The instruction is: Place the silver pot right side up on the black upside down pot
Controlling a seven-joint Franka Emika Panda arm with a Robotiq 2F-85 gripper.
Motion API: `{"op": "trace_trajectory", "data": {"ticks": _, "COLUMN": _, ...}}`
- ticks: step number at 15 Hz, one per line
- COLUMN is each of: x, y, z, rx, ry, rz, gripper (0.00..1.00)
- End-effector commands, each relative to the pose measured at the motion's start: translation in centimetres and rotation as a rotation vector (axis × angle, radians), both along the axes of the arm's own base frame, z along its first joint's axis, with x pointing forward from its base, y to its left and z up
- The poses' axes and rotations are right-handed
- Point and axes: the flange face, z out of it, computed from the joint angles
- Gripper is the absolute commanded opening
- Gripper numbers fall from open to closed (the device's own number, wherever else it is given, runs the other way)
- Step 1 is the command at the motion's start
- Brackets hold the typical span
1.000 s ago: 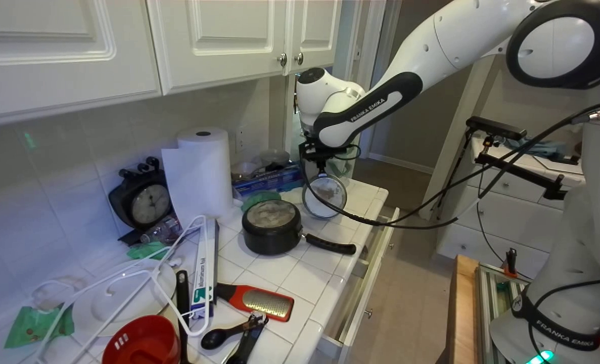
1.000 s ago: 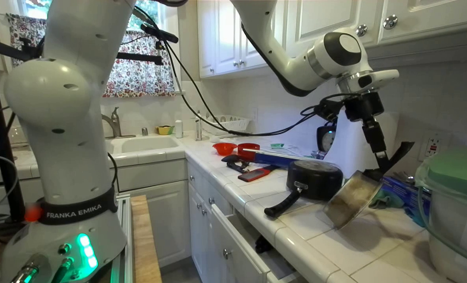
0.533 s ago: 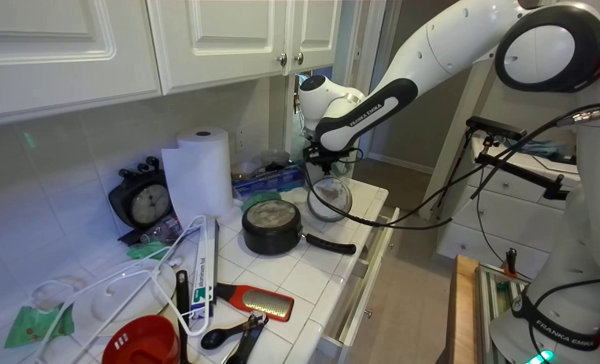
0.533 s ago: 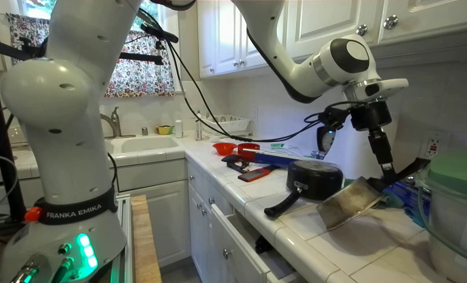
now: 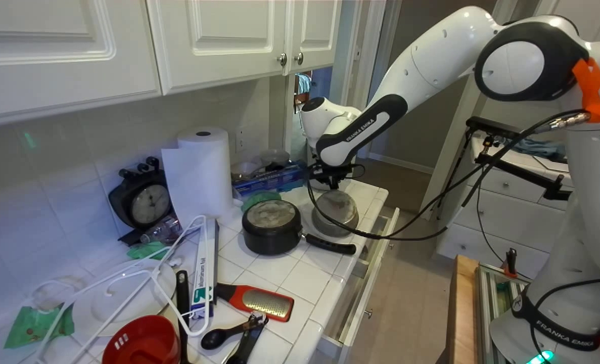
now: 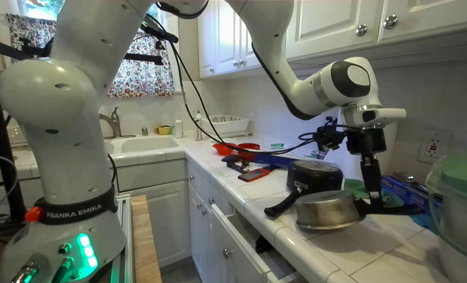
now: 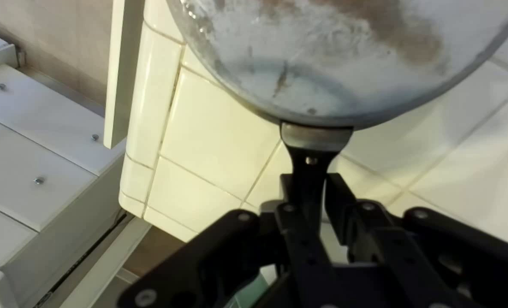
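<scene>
The silver pot (image 5: 335, 215) is upside down and nearly level, base up and rim down, low over the counter beside the black upside down pot (image 5: 271, 237). I cannot tell whether its rim touches the tiles. In an exterior view the silver pot (image 6: 327, 211) overlaps the front of the black pot (image 6: 315, 179). The black pot stands on the counter, base up, its black handle pointing to the counter's front edge. My gripper (image 6: 376, 203) points down and is shut on the silver pot's black handle. In the wrist view the fingers (image 7: 308, 186) close round the handle under the pot's stained base (image 7: 322, 64).
A container with a green lid (image 6: 463, 177) stands near the handle's end. A blue box (image 6: 410, 194) and green cloth (image 5: 261, 198) lie behind. A paper towel roll (image 5: 204, 172) stands at the wall. A red grater (image 5: 262, 302) lies on the counter. A drawer below (image 6: 241, 245) is open.
The silver pot was tilted with its handle raised and its rim end low. It has turned to nearly level, base up. My gripper has come down with it.
</scene>
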Motion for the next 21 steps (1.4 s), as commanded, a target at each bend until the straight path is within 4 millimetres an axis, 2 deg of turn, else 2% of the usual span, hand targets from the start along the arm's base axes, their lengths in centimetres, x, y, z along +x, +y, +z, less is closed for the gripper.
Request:
{"op": "trace_trajectory", "data": {"ticks": 1, "x": -0.2, "y": -0.1, "z": -2.2, "rx": 0.045, "ry": 0.030, "rz": -0.038, "gripper": 0.09}}
{"op": "trace_trajectory", "data": {"ticks": 4, "x": -0.4, "y": -0.2, "z": -3.4, "rx": 0.061, "ry": 0.047, "rz": -0.058, "gripper": 0.09}}
{"op": "trace_trajectory", "data": {"ticks": 7, "x": -0.5, "y": -0.4, "z": -3.4, "rx": 0.065, "ry": 0.041, "rz": -0.067, "gripper": 0.09}}
{"op": "trace_trajectory", "data": {"ticks": 8, "x": -0.4, "y": -0.6, "z": -3.4, "rx": 0.067, "ry": 0.036, "rz": -0.063, "gripper": 0.01}}
{"op": "trace_trajectory", "data": {"ticks": 10, "x": -0.3, "y": -0.9, "z": -3.3, "rx": 0.073, "ry": 0.022, "rz": -0.053, "gripper": 0.05}}
{"op": "trace_trajectory", "data": {"ticks": 12, "x": -0.2, "y": -1.2, "z": -3.3, "rx": 0.083, "ry": 0.000, "rz": -0.038, "gripper": 0.30}}
{"op": "trace_trajectory", "data": {"ticks": 16, "x": 0.4, "y": -1.8, "z": -3.9, "rx": 0.111, "ry": -0.043, "rz": 0.003, "gripper": 0.55}}
{"op": "trace_trajectory", "data": {"ticks": 21, "x": 0.5, "y": -2.8, "z": -5.8, "rx": 0.139, "ry": -0.075, "rz": 0.051, "gripper": 0.90}}
